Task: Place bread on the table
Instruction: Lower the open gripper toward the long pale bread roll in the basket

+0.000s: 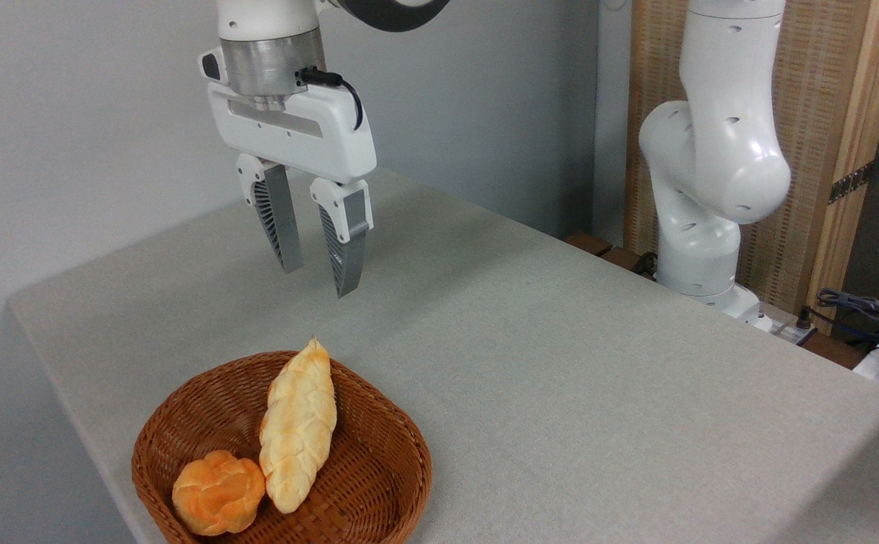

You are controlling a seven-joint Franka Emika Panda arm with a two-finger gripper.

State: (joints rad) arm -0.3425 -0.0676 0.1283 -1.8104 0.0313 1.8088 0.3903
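While bread lies in basket | fingers apart, above table

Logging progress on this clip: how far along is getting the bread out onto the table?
Nothing looks done yet: the bread lies in the wicker basket, touching the round bun. In hand: the gripper hangs above the table, beyond the basket, jaws apart and empty. Left: come down on the loaf, grasp it, lift it out and set it on the bare grey top.
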